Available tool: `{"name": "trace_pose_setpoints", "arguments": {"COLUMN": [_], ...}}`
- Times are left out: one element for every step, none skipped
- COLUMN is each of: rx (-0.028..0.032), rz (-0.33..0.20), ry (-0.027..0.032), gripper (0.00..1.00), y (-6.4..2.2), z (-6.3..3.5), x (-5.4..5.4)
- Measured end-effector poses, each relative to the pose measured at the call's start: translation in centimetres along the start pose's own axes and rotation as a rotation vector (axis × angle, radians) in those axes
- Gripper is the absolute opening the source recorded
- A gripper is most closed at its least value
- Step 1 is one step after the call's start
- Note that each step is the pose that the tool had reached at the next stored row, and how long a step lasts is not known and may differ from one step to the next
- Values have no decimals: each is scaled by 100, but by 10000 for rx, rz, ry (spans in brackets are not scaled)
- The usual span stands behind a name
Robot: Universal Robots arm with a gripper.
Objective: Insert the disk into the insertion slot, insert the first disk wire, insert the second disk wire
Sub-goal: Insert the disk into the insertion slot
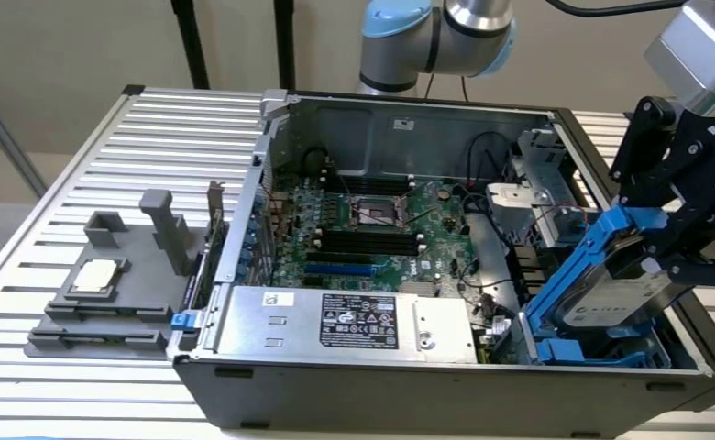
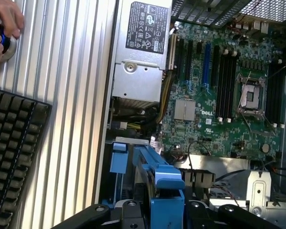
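My gripper point(image 1: 682, 234) hangs over the front corner of the open computer case, at the exterior view's right. It is shut on the disk point(image 1: 621, 291), a silver-grey drive with a white label clipped in a blue carrier. The disk is tilted, its lower end dipping toward the insertion slot point(image 1: 584, 353), a grey cage with blue rails inside the case. In the wrist view the carrier's blue end point(image 2: 166, 183) sits between the black fingers point(image 2: 109, 213) of my gripper point(image 2: 164, 214), with a blue rail of the slot point(image 2: 118, 160) just beyond. No disk wire can be told apart.
A silver labelled power-supply box point(image 1: 346, 321) lies along the case's front wall beside the slot. The green motherboard point(image 1: 370, 220) fills the case floor. A grey fixture point(image 1: 107, 284) sits on the slatted table. A hand point(image 2: 2, 28) and a keyboard point(image 2: 14, 143) appear in the wrist view.
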State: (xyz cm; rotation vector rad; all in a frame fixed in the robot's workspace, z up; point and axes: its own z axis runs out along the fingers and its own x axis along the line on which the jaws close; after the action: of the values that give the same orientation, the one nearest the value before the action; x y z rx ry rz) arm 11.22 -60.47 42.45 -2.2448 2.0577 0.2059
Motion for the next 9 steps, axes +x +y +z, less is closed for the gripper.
{"name": "trace_pose_setpoints", "arguments": {"rx": [2,1,8,12,14,16,17,17,18], "rz": [-1,-2,-2,0,-1,-2,-1,-1,-1], "ry": [-1,7,9,8,11,11,12,16,19], "gripper": [33,33,33,33,33,33,33,33,33], "y": [0,1,2,4,4,4,5,5,6], "z": [-14,-32,-45,-51,-53,-54,-54,-55,-55], "x": [-2,-6,-9,-9,-9,-9,-9,-9,-9]}}
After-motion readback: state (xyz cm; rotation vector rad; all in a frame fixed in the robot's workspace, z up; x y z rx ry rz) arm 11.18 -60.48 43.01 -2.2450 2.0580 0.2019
